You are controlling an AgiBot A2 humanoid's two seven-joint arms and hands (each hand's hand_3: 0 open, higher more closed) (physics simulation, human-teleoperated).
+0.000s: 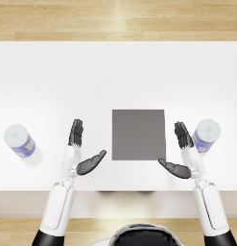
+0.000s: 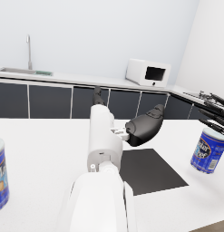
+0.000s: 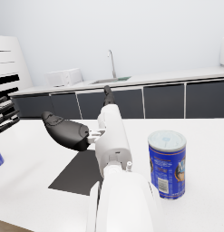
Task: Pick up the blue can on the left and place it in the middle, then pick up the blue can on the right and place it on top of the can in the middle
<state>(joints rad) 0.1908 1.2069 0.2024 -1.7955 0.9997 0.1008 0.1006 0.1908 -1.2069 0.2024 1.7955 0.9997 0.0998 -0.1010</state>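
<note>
Two blue cans stand upright on the white counter [image 1: 53,72]: the left can [image 1: 19,141] well outside the left hand [image 1: 81,149], the right can [image 1: 206,135] apparently just beside the right hand [image 1: 182,153]. Both hands hang open and empty, flanking the dark mat [image 1: 138,134].

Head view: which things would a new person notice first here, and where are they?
First the dark grey mat in the middle of the white table. Then two upright blue cans: the left can far out at the table's left, the right can just beside the right hand. Both the left hand and the right hand are open, holding nothing.
</note>
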